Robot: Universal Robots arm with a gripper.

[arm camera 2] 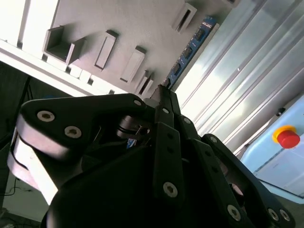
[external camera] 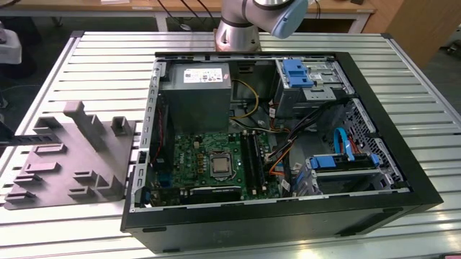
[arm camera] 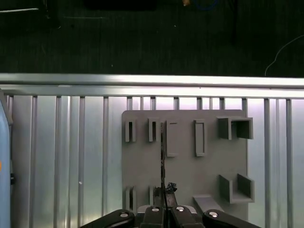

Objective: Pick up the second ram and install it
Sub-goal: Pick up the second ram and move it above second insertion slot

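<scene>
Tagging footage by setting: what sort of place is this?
Probably a robotics lab or workshop bench: a robot arm, an open PC case on a slatted metal table, and a red emergency-stop button.

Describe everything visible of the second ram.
The second ram is a long, thin, flat board, blue with a row of small dark chips in the second wrist view. It is held edge-on in the closed gripper above the grey slotted fixture, so the first wrist view shows a thin dark line. It is outside the computer case, not yet installed. The gripper holds it by one end.
</scene>
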